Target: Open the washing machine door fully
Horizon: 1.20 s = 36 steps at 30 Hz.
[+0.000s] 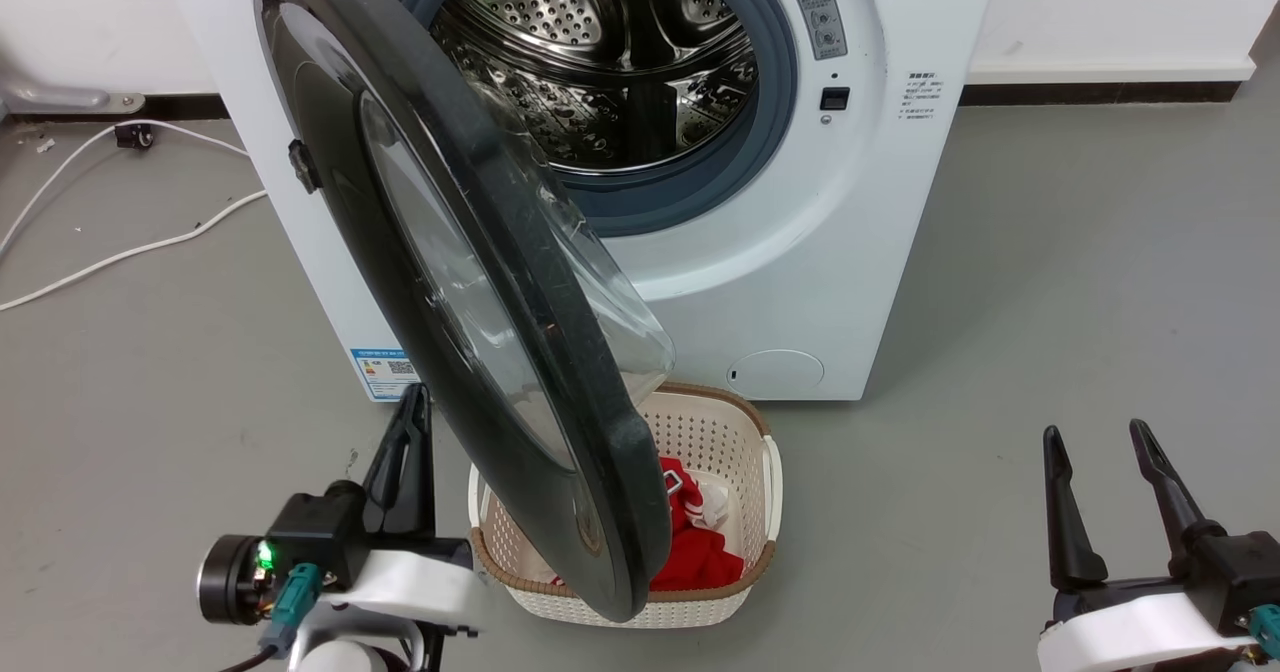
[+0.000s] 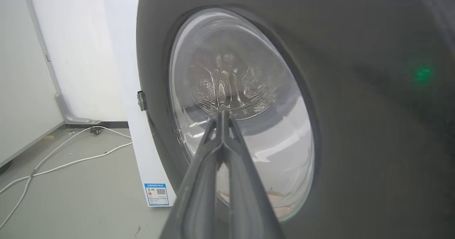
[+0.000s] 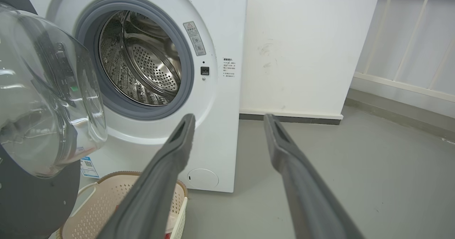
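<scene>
The white washing machine (image 1: 790, 252) stands ahead with its steel drum (image 1: 610, 52) exposed. Its big black washing machine door (image 1: 480, 282) hangs swung out toward me, about edge-on, hinged at the left; the glass bowl (image 1: 590, 272) bulges to the right. My left gripper (image 1: 415, 397) is shut with nothing in it, just left of the door's outer face, low down. In the left wrist view the closed left gripper (image 2: 223, 112) points at the door (image 2: 355, 143) and its glass. My right gripper (image 1: 1095, 432) is open at the lower right, away from the machine, also seen as the right gripper (image 3: 229, 120).
A cream laundry basket (image 1: 725, 432) with red clothes (image 1: 695, 552) sits on the floor under the door's lower edge. White cables (image 1: 120, 242) run across the grey floor at the left. Open floor lies to the right of the machine.
</scene>
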{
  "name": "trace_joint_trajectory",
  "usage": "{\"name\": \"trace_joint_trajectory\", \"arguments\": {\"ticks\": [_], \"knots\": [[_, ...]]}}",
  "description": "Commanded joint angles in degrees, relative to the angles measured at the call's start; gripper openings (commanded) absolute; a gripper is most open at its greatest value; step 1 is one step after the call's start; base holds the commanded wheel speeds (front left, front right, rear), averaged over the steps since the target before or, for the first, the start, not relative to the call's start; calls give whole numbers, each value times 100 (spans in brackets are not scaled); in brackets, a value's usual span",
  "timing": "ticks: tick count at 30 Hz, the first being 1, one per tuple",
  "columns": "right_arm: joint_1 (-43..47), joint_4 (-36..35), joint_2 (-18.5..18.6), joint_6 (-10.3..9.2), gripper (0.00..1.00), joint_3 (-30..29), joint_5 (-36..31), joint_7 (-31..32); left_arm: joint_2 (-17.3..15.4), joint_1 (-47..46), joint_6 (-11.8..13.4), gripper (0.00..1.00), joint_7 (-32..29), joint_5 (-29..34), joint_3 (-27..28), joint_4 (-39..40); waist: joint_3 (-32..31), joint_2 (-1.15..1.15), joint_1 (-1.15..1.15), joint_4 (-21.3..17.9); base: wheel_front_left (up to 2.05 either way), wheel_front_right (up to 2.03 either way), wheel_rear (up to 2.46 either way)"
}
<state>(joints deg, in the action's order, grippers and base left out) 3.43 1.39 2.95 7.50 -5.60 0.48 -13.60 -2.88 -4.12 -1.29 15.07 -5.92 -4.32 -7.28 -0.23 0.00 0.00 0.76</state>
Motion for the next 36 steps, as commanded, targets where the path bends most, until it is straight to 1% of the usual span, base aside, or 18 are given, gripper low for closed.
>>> {"name": "trace_joint_trajectory", "arguments": {"ticks": [1,5,8,13,19,22,25,28,33,36], "knots": [[-25,14,-13,-3,100,7,17,-21,2,-72,17,0,15,-21,35,113,-1,0,0,-1,0,0,0],[-14,37,-13,-3,100,0,45,2,-4,-152,29,0,15,115,112,596,-16,0,0,12,0,0,0],[-16,60,-13,-2,100,12,52,17,-10,-216,49,0,14,226,214,1137,-24,0,0,20,0,0,0],[-11,91,-13,-3,100,48,38,40,-24,-351,13,0,14,404,278,2067,-52,0,0,21,0,0,0],[-6,106,-12,-2,100,34,49,92,-49,-574,-64,0,11,563,169,3175,-80,0,0,8,0,0,0],[3,114,-12,-3,100,38,60,86,-49,-621,-100,0,10,619,44,3543,-91,0,0,4,0,0,0],[5,120,-12,-3,100,44,76,102,-50,-638,-180,0,10,644,-213,3773,-96,0,0,-2,0,0,0],[16,130,-12,-2,100,51,77,116,-46,-503,-309,0,10,570,-624,3797,-103,0,0,0,0,0,0],[64,145,-12,-2,100,43,48,137,-82,-248,-510,0,10,425,-1531,3461,-115,0,0,35,0,0,0],[74,154,-12,-3,100,44,46,144,-135,-74,-565,0,11,334,-2015,3151,-122,0,0,47,0,0,0]]}}
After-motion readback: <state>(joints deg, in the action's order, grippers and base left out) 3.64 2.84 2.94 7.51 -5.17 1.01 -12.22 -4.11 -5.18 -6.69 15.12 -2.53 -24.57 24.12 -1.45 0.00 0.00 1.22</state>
